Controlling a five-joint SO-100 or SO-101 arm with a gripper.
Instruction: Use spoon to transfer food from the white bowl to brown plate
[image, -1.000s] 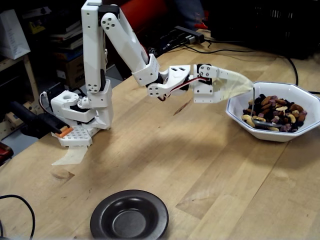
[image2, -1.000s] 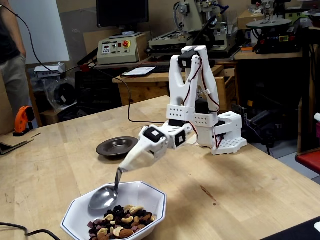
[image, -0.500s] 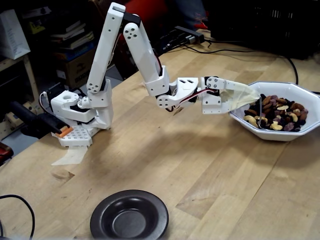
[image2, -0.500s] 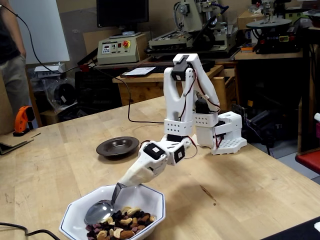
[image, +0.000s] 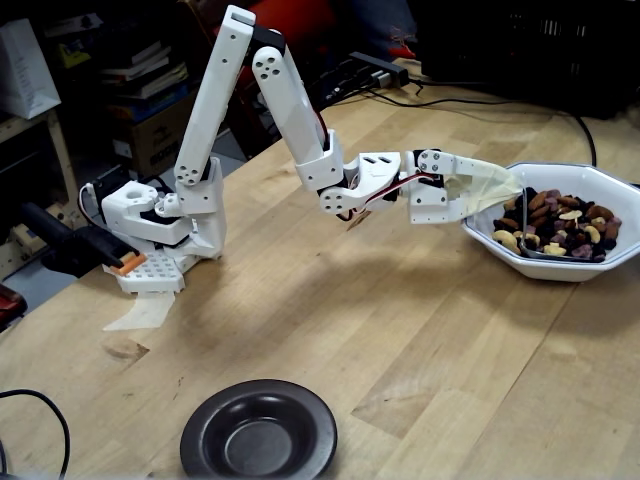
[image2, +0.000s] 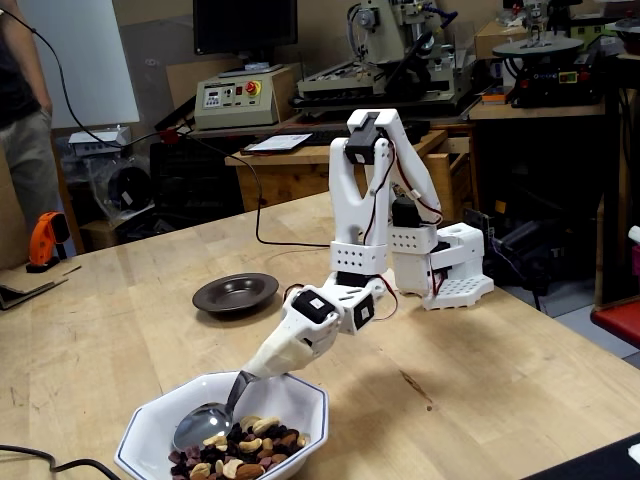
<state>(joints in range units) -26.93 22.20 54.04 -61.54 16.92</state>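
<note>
Silver spoon down in the white bowl, dipped into the food.

From my end the spoon's bowl sits low against the nuts; I think a piece or two is on it, hard to tell. It's fixed at the gripper, whose fingers I can't make out under the tape wrap. Brown plate sits well apart on the wooden table.

Wooden workbench in a cluttered workshop with machines
</note>
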